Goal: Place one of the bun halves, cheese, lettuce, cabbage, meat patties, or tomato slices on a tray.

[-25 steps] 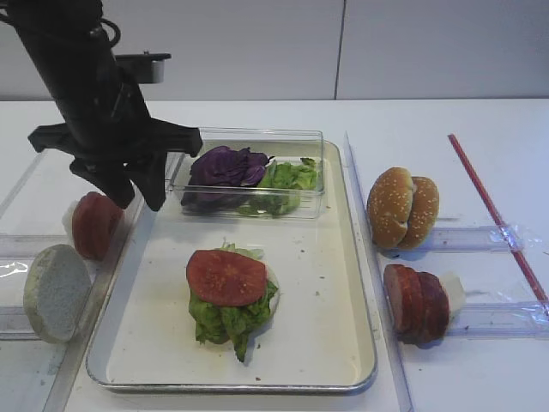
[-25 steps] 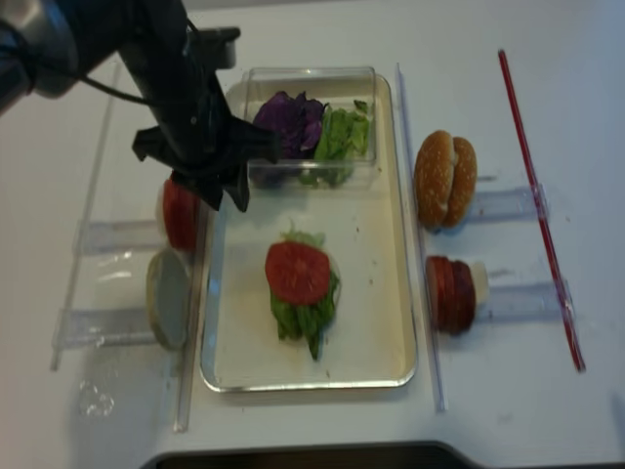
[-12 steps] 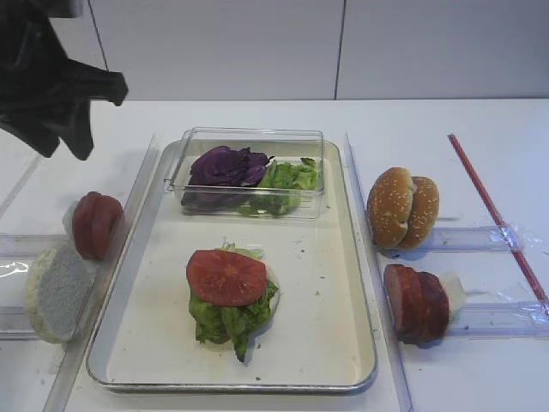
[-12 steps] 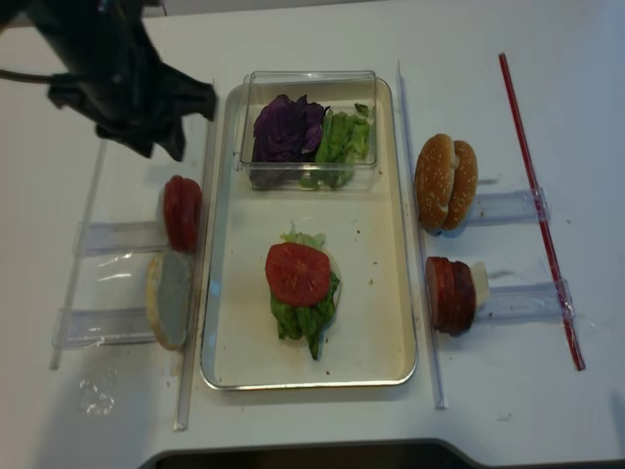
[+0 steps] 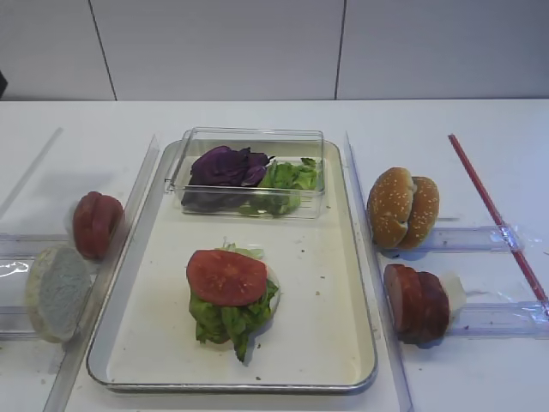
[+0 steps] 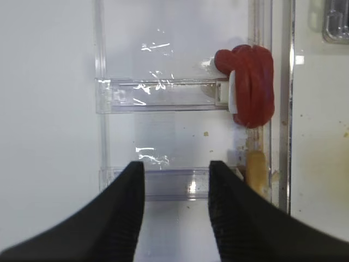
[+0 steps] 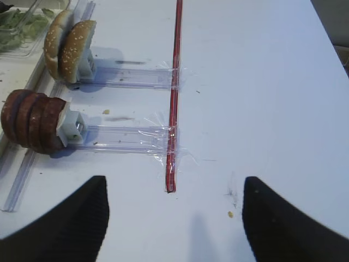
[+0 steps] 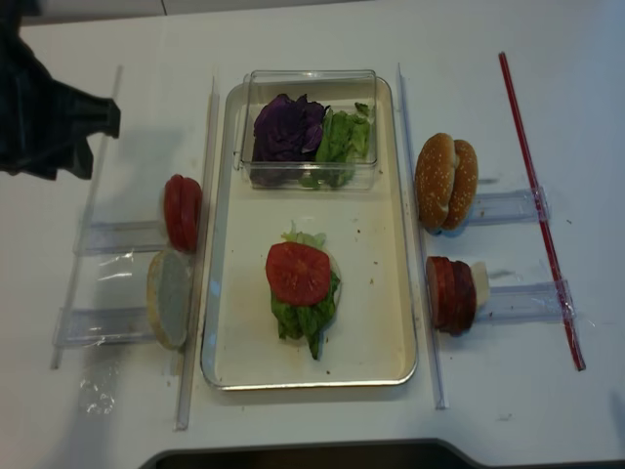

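On the silver-rimmed tray (image 5: 343, 283) a tomato slice (image 5: 226, 276) lies on top of lettuce (image 5: 225, 319). More tomato slices (image 6: 252, 85) and a bun half (image 5: 55, 292) stand in clear holders left of the tray. My left gripper (image 6: 177, 210) hovers open and empty above those holders, left of the slices. Cabbage (image 5: 225, 166) and lettuce (image 5: 287, 180) fill a clear box. Right of the tray stand bun halves (image 7: 68, 42) and meat patties (image 7: 31, 122). My right gripper (image 7: 173, 218) hangs open over bare table, apart from them. Cheese is not in view.
A red straw (image 7: 175, 93) is taped across the two right-hand clear holders (image 7: 125, 136). Long clear rails (image 5: 377, 283) run along both sides of the tray. My left arm (image 8: 44, 122) shows at the far left of the second overhead view.
My left arm has swung from the tray's left rim, next to the clear box, out to the far left and still shows at the left edge of the first overhead view. The food has not moved.
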